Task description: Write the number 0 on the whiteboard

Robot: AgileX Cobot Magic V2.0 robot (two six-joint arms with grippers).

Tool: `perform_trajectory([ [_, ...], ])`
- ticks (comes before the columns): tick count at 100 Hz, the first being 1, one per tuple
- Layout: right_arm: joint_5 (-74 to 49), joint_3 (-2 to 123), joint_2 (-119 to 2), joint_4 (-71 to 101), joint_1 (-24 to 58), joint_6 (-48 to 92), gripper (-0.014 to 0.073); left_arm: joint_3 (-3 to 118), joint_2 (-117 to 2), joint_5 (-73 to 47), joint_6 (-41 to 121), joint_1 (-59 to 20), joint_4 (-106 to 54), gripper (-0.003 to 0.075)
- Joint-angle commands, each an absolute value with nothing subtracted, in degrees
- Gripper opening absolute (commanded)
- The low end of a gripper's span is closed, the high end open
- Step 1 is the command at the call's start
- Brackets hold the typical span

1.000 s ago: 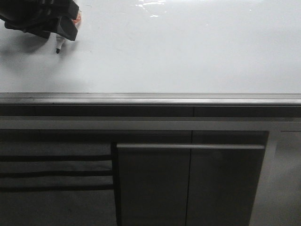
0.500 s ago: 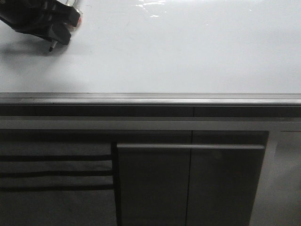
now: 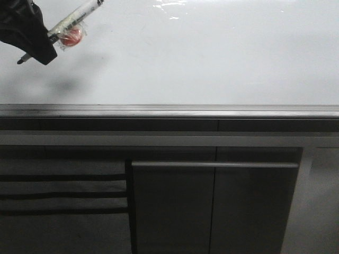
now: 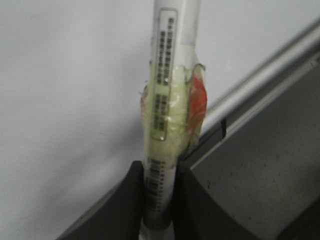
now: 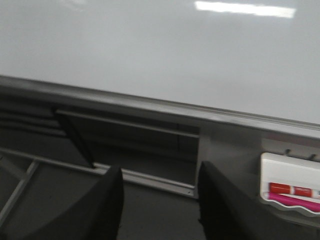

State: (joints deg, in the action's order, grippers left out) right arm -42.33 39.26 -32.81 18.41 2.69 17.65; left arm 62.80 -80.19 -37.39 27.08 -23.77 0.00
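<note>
You're looking at the whiteboard [image 3: 212, 58] filling the upper half of the front view, glossy and blank, with its grey edge strip [image 3: 169, 111] running along the bottom and the dark cabinet panels [image 3: 212, 206] below. No stroke of the number 0 is showing anywhere on it; the writing looks not yet begun.

Your left gripper [image 3: 33, 43] is sitting at the far upper left corner of the board, and it's pinching the marker [image 3: 71, 20]; the left wrist view shows the two fingers [image 4: 125, 200] pressed against the barrel [image 4: 167, 100], with a yellowish tape wrap and a red blob [image 4: 198, 100] on it. The marker's long axis is slanting, cap end up and to the right, dark tip [image 3: 21, 62] down and to the left. You can't tell from these views whether that tip is touching the surface or hanging just off it.

That's the relation to watch: the clear white area lies to the right of and below the tip, so the oval probably has to grow that way.

Your right gripper [image 5: 160, 200] is spread wide and holding nothing, aimed at the edge strip, with a small tray of markers [image 5: 290, 192] nearby. The left arm isn't plainly the one to write.
</note>
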Motion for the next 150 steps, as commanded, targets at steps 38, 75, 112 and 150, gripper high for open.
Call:
perform_trajectory([
  [38,-62.0,56.8,-57.6,43.1,12.8,63.3,0.0309,70.1,-76.4,-59.7,42.9,-43.0,-12.8,-0.002],
  [75,-54.9,62.7,-67.2,37.3,31.3,71.7,0.0309,72.6,-76.4,-59.7,42.9,-48.4,-13.3,-0.002],
  [112,-50.7,62.8,-68.5,36.9,32.4,75.9,0.0309,72.6,-76.4,-59.6,44.3,-48.4,-12.9,-0.002],
  [150,-50.3,62.9,-68.5,37.4,32.4,75.9,0.0063,72.6,-76.4,-59.4,44.3,-48.4,-12.7,-0.002],
])
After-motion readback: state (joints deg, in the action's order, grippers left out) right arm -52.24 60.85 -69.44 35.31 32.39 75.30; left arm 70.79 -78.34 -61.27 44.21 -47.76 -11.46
